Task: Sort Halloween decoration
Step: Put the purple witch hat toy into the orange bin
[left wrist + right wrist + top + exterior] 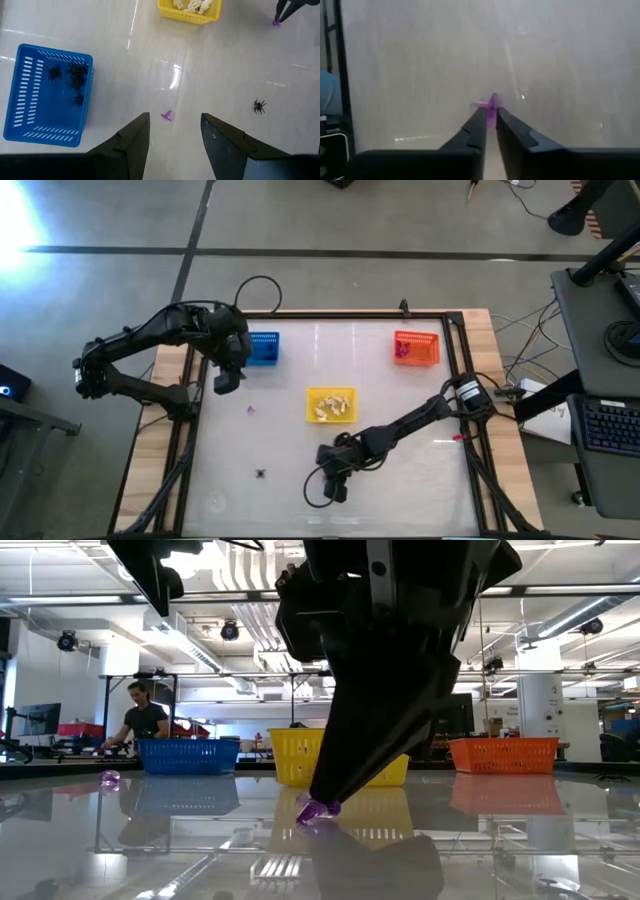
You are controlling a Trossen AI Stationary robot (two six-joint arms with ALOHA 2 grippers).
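My right gripper (335, 491) is low over the table's near part, shut on a small purple trinket (492, 106). My left gripper (226, 383) hangs open above the table beside the blue basket (263, 347), which holds black spidery trinkets (74, 80). Below the left gripper a second purple trinket (167, 116) lies on the table, and a black spider (259, 106) lies farther toward the near edge. The yellow basket (331, 404) holds cream trinkets (192, 5). The orange basket (416, 347) holds purple ones. My right gripper pinches the purple trinket's upper part between its two fingertips (479, 120). The fingers slant down toward the table's near side. The trinket (318, 810) sticks out past the tips, at the glossy table top; whether it still touches the table I cannot tell.
The three mesh baskets stand in the table's far half: blue at the left, yellow in the middle, orange at the right. A raised frame (462, 380) runs round the white table top. In the low view a person (146, 720) stands in the room behind.
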